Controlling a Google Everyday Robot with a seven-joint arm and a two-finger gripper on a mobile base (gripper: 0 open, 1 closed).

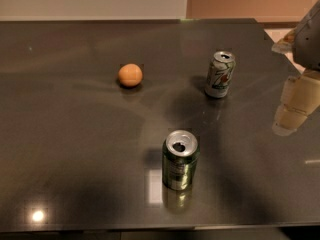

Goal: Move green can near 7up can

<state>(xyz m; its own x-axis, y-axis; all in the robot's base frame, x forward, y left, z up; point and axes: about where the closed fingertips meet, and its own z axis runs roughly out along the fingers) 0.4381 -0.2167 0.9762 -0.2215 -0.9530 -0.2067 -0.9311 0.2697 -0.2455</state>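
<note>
At the near side of a dark, glossy table (60, 134), upright and untouched: green can (180, 160), its open top toward the camera. Farther back and to the right, well apart from it, also upright: 7up can (220, 74). Off to the left at about that same depth, an orange sphere (130, 75), clear of both cans and no part of the job.

At the right border of the view, above the tabletop and partly cut off: gripper (295, 104), pale and blocky, near neither can, with nothing visibly in its hold. Open or closed: open, though only part of it shows.

Judged from the layout: approach stage, with nothing grasped and the green can not yet beside its mark. Next, a swing leftward in the view and toward the near edge, down to the green can's side, then a firm grip around its middle. After that, a lift, a carry back and to the right, and a set-down just beside the 7up can without knocking it. Worth watching: a light can on a slick surface, easy to tip or skid at a glancing touch.
</note>
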